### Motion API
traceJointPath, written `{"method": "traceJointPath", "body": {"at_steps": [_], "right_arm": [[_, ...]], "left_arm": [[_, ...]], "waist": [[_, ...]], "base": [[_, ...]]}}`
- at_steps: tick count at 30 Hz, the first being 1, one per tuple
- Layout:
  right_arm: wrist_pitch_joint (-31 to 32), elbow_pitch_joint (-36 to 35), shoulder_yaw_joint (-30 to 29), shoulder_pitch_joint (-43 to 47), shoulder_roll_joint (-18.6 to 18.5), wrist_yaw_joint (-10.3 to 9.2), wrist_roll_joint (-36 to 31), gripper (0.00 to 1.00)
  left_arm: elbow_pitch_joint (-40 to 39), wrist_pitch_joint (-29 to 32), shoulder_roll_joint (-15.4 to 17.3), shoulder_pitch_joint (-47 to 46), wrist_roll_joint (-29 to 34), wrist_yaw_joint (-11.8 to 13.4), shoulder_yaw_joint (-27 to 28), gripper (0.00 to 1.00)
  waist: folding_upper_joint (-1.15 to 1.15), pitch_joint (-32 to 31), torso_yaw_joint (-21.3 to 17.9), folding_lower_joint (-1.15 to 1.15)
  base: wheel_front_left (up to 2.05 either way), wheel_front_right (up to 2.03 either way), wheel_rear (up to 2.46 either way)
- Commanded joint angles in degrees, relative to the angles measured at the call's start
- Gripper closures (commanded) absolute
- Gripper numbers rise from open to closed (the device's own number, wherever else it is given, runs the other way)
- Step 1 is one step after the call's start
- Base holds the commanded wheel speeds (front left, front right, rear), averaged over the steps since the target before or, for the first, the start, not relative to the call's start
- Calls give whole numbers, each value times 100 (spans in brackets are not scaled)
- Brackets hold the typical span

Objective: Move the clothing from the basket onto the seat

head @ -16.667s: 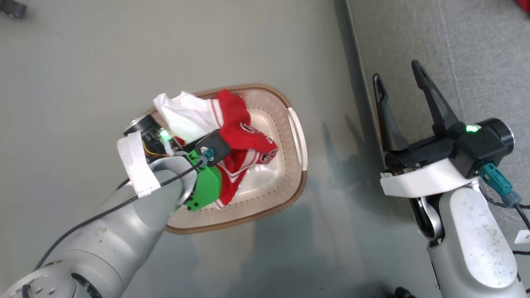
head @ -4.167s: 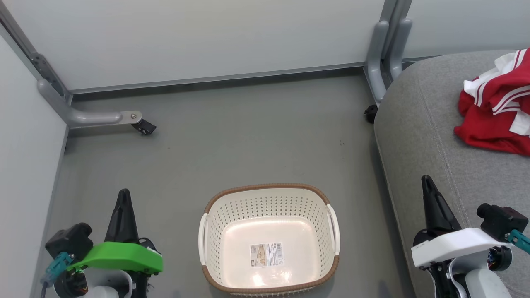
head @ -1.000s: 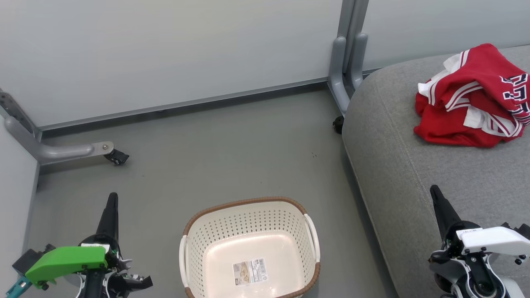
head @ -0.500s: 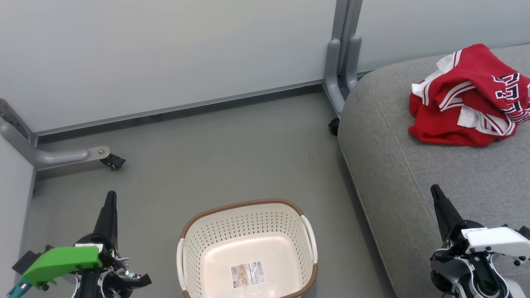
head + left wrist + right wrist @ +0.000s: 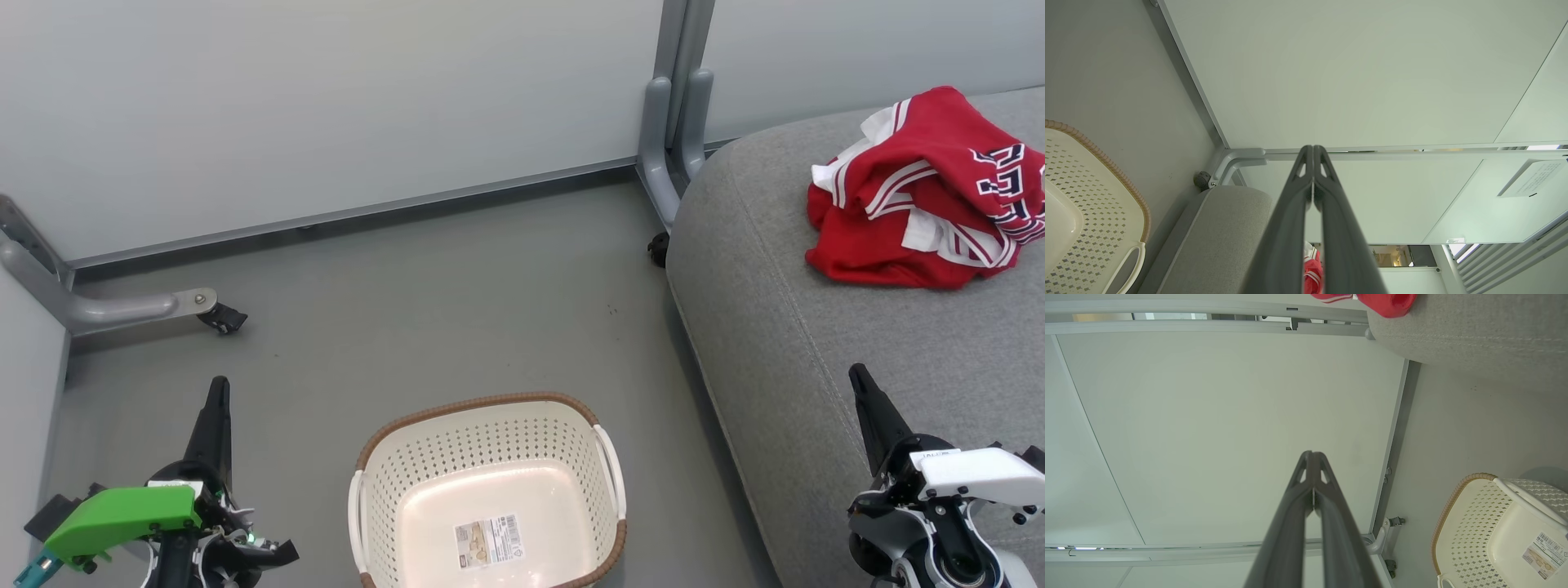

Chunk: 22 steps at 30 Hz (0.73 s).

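Red clothing (image 5: 922,196), crumpled in a heap with white trim and dark numerals, lies on the grey seat (image 5: 816,367) at two o'clock, while the basket (image 5: 473,402) sits empty on the floor (image 5: 457,310) at six o'clock. The left claw (image 5: 217,392) at eight o'clock and the right claw (image 5: 857,380) at four o'clock are both pinched closed on nothing. The fabric looks light, limp and prone to drape; a raised fold atop the heap likely offers the surest pinch.
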Motion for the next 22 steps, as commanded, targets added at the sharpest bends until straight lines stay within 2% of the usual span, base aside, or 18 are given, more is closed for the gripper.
{"method": "traceJointPath", "body": {"at_steps": [1, 22], "right_arm": [[18, 12, -20, -46, -19, -2, 17, 100], [21, 13, -27, -47, -13, -2, 7, 100]], "left_arm": [[-14, 20, 37, -61, -17, -35, 15, 100], [-15, 19, 37, -61, -17, -31, 14, 100]], "waist": [[0, 0, 0, 0], [0, 0, 0, 0]], "base": [[0, 0, 0], [0, 0, 0]]}}
